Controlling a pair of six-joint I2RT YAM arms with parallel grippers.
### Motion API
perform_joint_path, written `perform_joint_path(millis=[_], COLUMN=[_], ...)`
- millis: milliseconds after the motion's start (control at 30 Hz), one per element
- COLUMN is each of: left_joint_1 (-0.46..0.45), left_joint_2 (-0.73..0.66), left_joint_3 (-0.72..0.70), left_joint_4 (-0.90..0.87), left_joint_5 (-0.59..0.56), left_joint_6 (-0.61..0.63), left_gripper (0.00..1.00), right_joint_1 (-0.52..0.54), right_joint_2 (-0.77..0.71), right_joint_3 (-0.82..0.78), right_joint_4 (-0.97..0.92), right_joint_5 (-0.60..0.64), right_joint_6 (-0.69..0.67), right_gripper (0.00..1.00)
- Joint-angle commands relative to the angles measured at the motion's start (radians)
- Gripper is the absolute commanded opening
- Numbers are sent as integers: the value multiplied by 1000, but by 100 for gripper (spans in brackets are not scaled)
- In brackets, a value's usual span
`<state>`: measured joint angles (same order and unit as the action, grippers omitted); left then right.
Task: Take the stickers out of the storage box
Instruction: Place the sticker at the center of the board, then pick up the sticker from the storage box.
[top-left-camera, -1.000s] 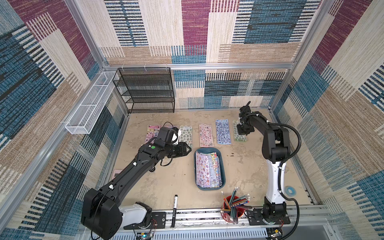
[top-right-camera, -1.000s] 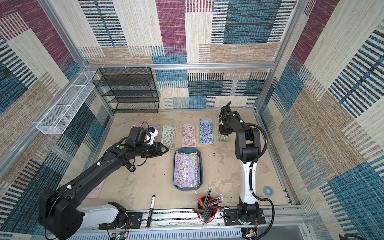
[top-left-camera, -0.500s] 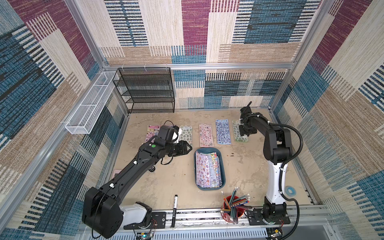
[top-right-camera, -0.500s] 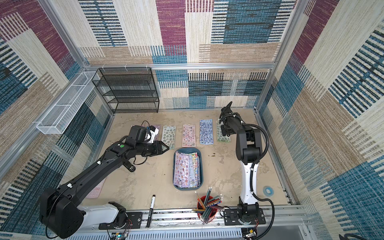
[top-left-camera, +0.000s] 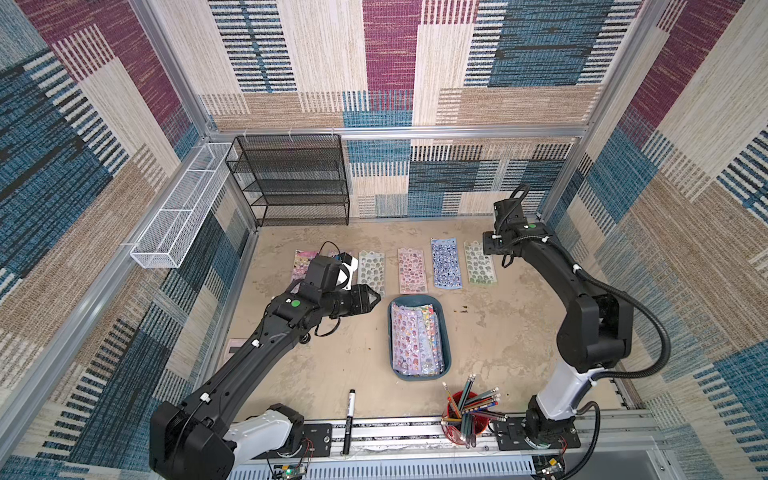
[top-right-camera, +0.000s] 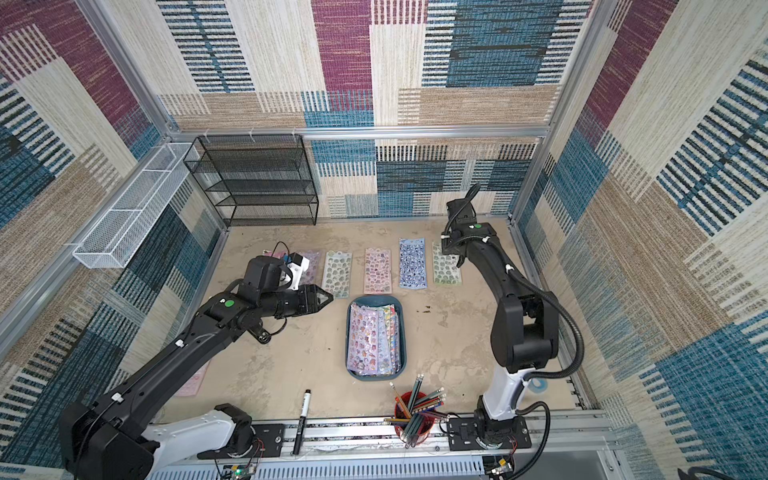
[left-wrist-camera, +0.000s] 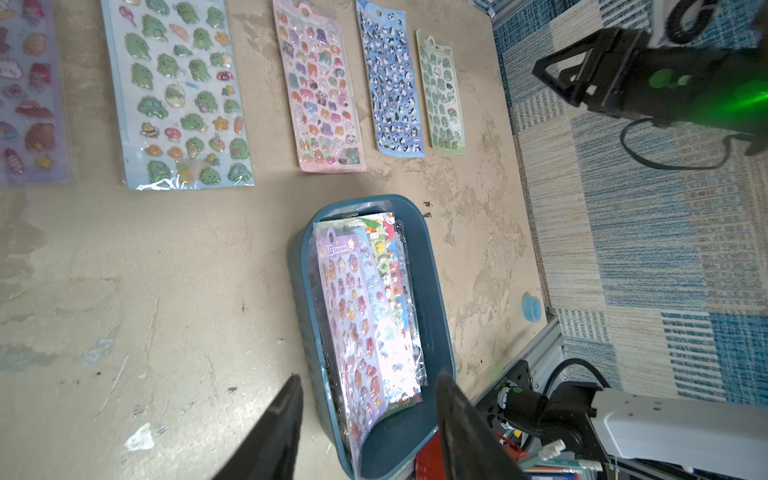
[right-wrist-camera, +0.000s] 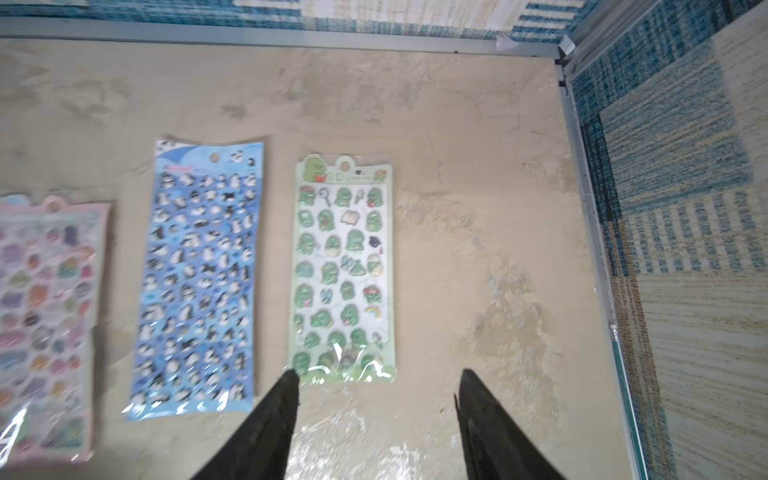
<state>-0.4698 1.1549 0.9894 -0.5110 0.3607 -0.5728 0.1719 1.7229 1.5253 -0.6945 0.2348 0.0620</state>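
Note:
The teal storage box (top-left-camera: 445, 332) (top-right-camera: 376, 298) (left-wrist-camera: 432, 266) lies mid-table with a stack of stickers (top-left-camera: 413, 338) (top-right-camera: 374, 336) (left-wrist-camera: 365, 307) inside, a lilac sheet on top. Several more sheets lie flat in a row beyond it, ending with a blue one (top-left-camera: 445, 262) (right-wrist-camera: 199, 274) and a pale green one (top-left-camera: 478, 266) (right-wrist-camera: 345, 266). My left gripper (top-left-camera: 376, 298) (left-wrist-camera: 369, 378) hovers open and empty, left of the box's far end. My right gripper (top-left-camera: 489, 249) (right-wrist-camera: 378, 374) stands open and empty over the table, its tips just past the pale green sheet's edge.
A black mesh rack (top-left-camera: 297, 183) stands at the back left. A white wire basket (top-left-camera: 178, 212) hangs on the left wall. At the front are a red cup of pencils (top-left-camera: 467, 409) and a black marker (top-left-camera: 350, 419). A blue tape roll (top-right-camera: 539, 384) lies at the right.
My right gripper has opened from nearly shut, and the pale green sheet now lies free on the table. The left arm has barely moved.

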Motion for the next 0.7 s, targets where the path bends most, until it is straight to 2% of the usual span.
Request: perform_joint_path(millis=[0, 167, 367, 500, 667], left_joint_1=[-26, -114, -243, -282, -295], left_joint_2=[-35, -33, 21, 57, 80], left_joint_3=[-34, -47, -48, -41, -29], left_joint_4=[-24, -62, -61, -62, -78], left_joint_5=[-44, -118, -221, -255, -275], left_joint_6=[-3, -18, -76, -113, -132], left_gripper=[53, 53, 52, 51, 51], right_joint_1=[70, 220, 393, 436, 538], right_joint_2=[-100, -275, -403, -450, -450], right_joint_3=[-78, -228, -362, -511, -639], right_joint_4=[78, 146, 169, 250, 289], right_joint_5=[-25, -56, -140, -343, -358], right_joint_6=[40, 78, 128, 157, 188], right_gripper=[61, 59, 56, 44, 29])
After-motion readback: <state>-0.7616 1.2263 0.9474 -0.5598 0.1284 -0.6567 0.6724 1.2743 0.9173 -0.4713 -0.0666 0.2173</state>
